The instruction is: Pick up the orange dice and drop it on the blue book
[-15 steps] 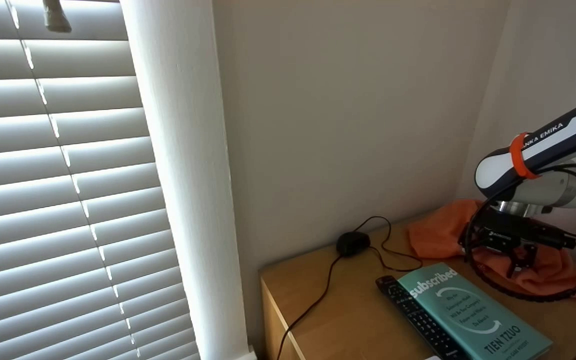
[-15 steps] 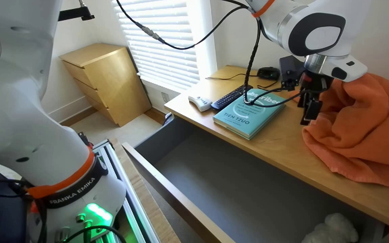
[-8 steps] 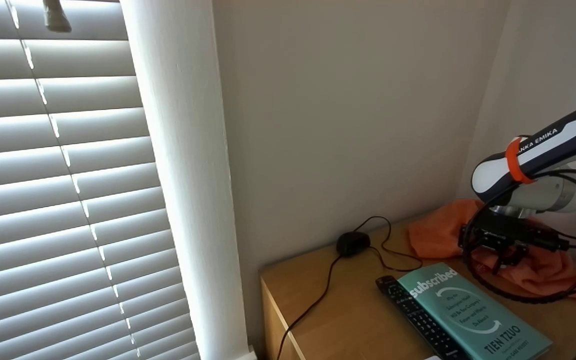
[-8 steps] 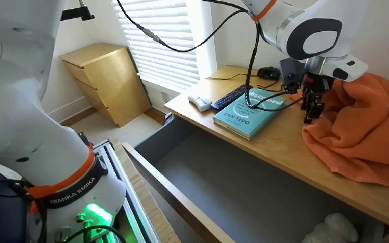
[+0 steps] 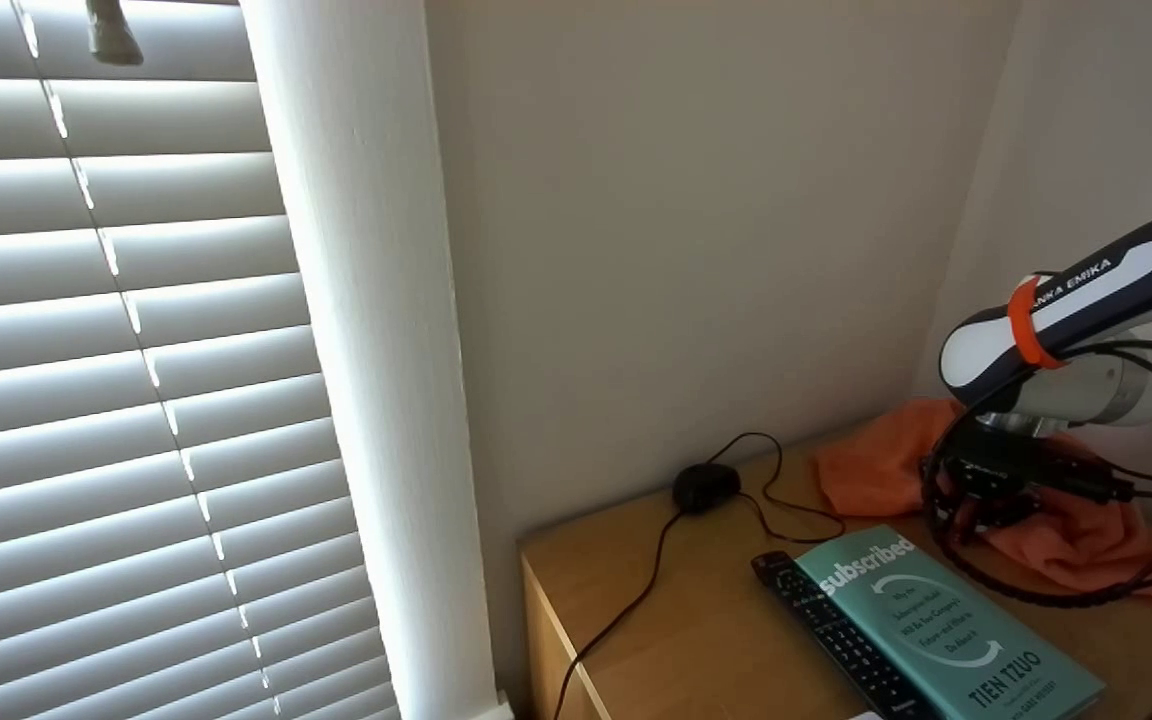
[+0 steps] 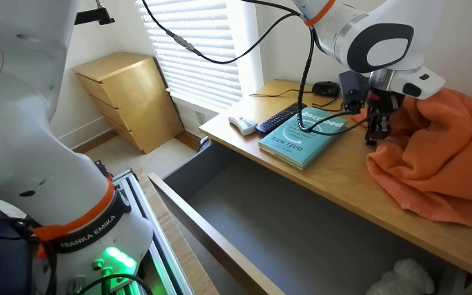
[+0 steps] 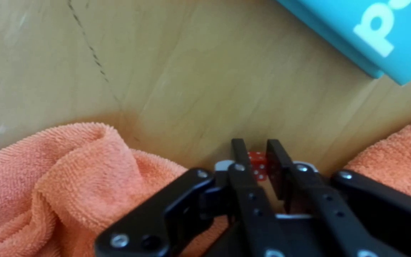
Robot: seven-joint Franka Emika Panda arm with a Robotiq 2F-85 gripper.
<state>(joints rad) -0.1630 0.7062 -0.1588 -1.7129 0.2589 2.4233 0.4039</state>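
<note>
Orange dice (image 7: 258, 167) is clasped between the fingers (image 7: 241, 157), which stand close together against it, near the blue book (image 6: 297, 138). Orange cloth (image 6: 436, 168) lies heaped on that side of the book; along the book's opposite side, on the surface (image 6: 336, 166), lies a black remote (image 6: 279, 119).

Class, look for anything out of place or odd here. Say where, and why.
The drawer under the tabletop stands open with a fluffy white thing inside; the task needs neither. An orange towel lies crumpled, not folded, beside the gripper and dice. No spill shows.
</note>
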